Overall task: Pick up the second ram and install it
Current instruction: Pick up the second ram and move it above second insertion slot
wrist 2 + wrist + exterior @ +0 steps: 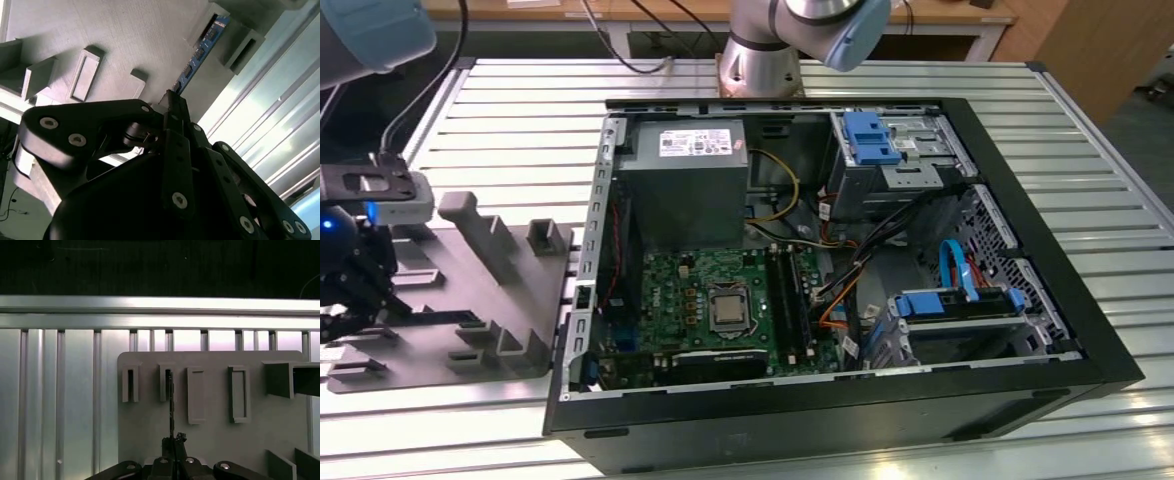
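The second ram (201,49) is a thin bluish board with dark chips, held on edge just above the slots of a grey holder block (125,35). Seen end-on in the first wrist view, the second ram (171,397) is a dark thin line running from above a slot towards my fingers. My gripper (172,102) has its black fingers closed together on the near end of the stick, as the gripper (173,440) also appears in the first wrist view. At the exterior view's left, the gripper (347,300) hangs low over the holder block (480,290).
An open computer case (1041,330) lies on the slatted aluminium table (520,110), to the exterior view's right of the holder. Inside are the motherboard (707,300), black slot rails (787,290), the grey power supply (687,180), blue drive brackets and loose cables.
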Motion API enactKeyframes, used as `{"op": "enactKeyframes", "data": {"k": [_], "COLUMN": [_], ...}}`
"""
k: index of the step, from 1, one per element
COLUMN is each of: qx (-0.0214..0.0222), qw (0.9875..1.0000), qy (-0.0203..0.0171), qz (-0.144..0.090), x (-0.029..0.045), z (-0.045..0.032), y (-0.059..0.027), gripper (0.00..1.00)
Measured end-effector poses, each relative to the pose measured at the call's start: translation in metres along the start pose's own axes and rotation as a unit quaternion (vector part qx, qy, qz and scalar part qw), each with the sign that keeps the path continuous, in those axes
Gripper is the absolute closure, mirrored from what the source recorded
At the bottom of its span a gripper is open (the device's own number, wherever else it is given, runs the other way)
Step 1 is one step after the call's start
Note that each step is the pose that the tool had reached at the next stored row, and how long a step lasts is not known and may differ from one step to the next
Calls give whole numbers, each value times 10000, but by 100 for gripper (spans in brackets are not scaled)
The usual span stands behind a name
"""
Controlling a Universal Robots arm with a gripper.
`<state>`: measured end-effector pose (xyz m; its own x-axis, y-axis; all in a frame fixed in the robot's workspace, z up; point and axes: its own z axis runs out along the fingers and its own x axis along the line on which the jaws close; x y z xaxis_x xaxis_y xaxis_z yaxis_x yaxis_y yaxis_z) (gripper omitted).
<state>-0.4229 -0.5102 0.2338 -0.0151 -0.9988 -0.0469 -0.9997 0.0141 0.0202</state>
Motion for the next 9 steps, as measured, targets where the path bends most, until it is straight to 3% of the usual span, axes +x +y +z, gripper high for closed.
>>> {"op": "enactKeyframes", "data": {"k": [9], "qx": [4], "qw": [10000], "qy": [-3], "qz": [-1], "x": [-17], "z": [-349], "y": [7], "gripper": [89]}}
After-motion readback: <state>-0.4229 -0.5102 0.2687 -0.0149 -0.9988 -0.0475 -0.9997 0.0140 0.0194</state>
